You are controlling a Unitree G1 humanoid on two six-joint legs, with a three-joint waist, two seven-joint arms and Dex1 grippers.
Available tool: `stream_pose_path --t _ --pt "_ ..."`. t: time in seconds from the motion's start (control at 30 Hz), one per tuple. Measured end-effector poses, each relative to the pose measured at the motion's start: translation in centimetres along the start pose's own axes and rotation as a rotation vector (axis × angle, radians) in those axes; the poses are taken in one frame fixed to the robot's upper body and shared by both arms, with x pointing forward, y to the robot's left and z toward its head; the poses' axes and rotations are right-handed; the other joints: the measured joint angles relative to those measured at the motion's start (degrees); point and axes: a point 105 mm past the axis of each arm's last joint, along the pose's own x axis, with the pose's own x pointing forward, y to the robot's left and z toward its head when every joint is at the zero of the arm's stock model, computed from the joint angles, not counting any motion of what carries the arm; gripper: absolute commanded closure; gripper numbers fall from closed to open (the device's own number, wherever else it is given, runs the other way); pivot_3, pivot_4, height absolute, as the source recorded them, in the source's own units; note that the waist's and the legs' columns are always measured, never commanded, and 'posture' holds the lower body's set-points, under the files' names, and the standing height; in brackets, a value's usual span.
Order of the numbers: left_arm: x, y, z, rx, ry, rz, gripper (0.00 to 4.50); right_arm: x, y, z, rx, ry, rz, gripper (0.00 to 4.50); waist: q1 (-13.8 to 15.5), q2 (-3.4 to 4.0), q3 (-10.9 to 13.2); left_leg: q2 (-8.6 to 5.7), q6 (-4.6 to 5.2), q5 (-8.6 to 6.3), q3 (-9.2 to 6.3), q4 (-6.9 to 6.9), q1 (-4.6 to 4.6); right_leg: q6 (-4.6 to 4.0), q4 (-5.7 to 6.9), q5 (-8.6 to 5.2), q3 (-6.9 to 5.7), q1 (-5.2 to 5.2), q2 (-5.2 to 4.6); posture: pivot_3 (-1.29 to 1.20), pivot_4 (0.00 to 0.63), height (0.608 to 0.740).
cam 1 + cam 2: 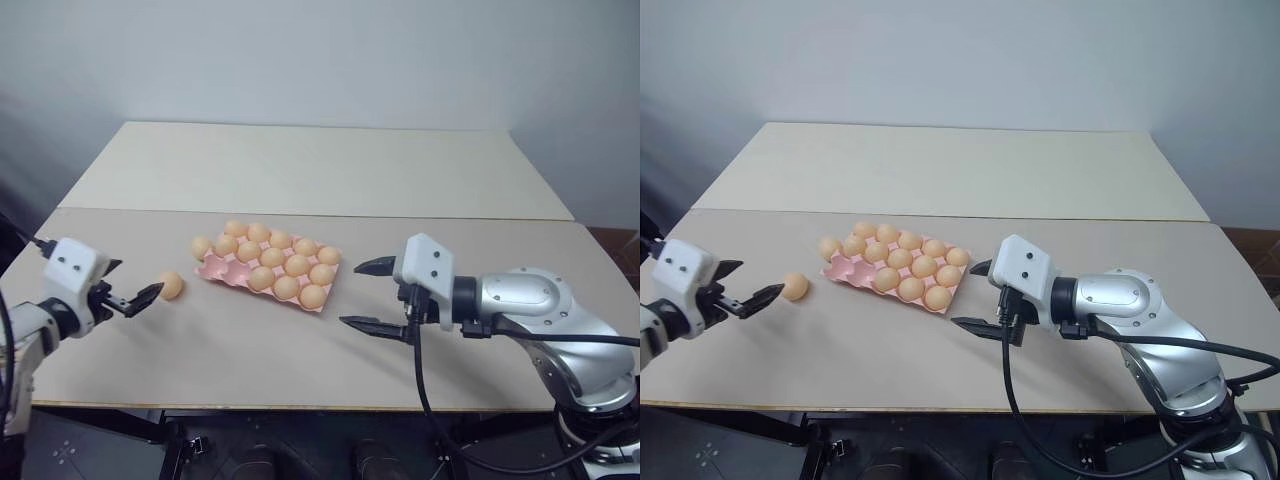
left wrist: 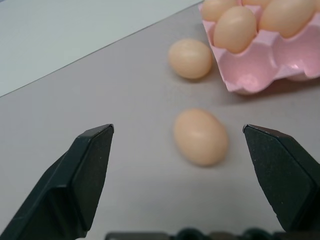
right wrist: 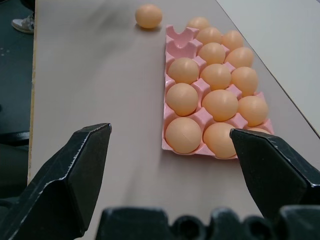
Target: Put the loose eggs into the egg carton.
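The pink egg carton (image 1: 215, 268) lies mid-table, holding several tan eggs, with empty cups (image 2: 250, 67) at its left end. One loose egg (image 1: 171, 285) rests on the table left of the carton. A second loose egg (image 1: 202, 247) lies against the carton's left end. My left gripper (image 1: 141, 276) is open, pointing at the nearer loose egg (image 2: 201, 136), which sits just beyond its fingertips, untouched. My right gripper (image 1: 365, 295) hovers open, right of the carton (image 3: 172, 50), holding nothing.
The table is made of two beige boards with a seam (image 1: 320, 213) running behind the carton. Its front edge (image 1: 300, 407) is close below both grippers. A black cable (image 1: 425, 400) hangs from my right arm.
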Motion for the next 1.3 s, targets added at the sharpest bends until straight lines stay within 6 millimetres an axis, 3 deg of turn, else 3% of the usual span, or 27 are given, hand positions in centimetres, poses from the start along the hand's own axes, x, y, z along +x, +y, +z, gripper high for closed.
stream_pose_path --t 0.1,0.43,0.53,0.7,0.77,1.0,1.13,1.3 --pt "1.7 -1.2 -1.2 -0.041 0.040 -0.014 0.00 0.1 -0.2 0.0 0.003 0.000 -0.023 0.02 -0.1 0.00 0.0 0.01 0.00 0.00 -0.01 0.01 0.00 0.00 0.02 0.00 0.00 0.00 0.02 0.00 0.150 0.740" --pt "4.2 -0.5 -1.9 -0.070 0.100 0.055 0.00 0.0 0.4 -0.7 0.039 0.026 -0.045 0.02 0.0 -0.01 0.0 -0.01 0.00 0.00 -0.03 0.03 -0.03 0.00 0.02 0.00 -0.01 0.00 0.00 0.00 0.150 0.740" --pt "4.8 -0.8 -2.4 -0.080 0.123 0.033 0.57 -0.1 0.3 -0.6 0.035 0.027 -0.066 0.00 0.0 -0.01 0.0 -0.01 0.00 0.00 -0.04 0.05 -0.02 0.00 0.03 0.00 -0.02 0.01 0.02 0.00 0.150 0.740" --pt "5.4 -0.7 -2.6 -0.108 0.124 0.026 2.23 -0.1 0.2 -0.7 0.035 0.030 -0.092 0.00 0.1 -0.01 0.0 -0.02 0.00 0.00 -0.04 0.05 -0.05 0.00 0.01 0.00 -0.02 0.00 0.00 0.00 0.150 0.740" --pt "5.6 -0.7 -2.6 -0.109 0.122 0.027 2.65 -0.2 0.3 -0.8 0.036 0.036 -0.097 0.00 0.1 -0.01 0.0 -0.02 0.00 0.00 -0.04 0.06 -0.02 0.00 0.02 0.00 -0.02 0.02 0.00 0.00 0.150 0.740" --pt "5.5 -0.5 -2.6 -0.051 0.137 0.031 2.72 -0.2 0.2 -1.1 0.042 0.046 -0.107 0.00 0.0 -0.01 0.0 -0.02 0.00 0.00 -0.04 0.07 -0.01 0.00 0.03 0.00 -0.01 0.02 0.01 0.00 0.150 0.740" --pt "4.6 0.7 -2.5 -0.019 0.141 0.065 2.72 -0.3 0.1 -1.2 0.038 0.057 -0.110 0.00 -0.3 -0.01 0.0 -0.01 0.00 0.00 -0.04 0.06 -0.03 0.00 0.03 0.00 -0.01 -0.01 0.02 0.00 0.150 0.740" --pt "2.9 1.3 1.3 -0.003 -0.106 0.002 2.72 -0.4 0.0 -1.2 0.031 0.058 -0.116 0.00 0.0 -0.01 0.0 -0.01 0.00 0.00 -0.03 0.07 -0.04 0.00 0.01 0.00 -0.02 0.01 -0.02 0.00 0.150 0.740"
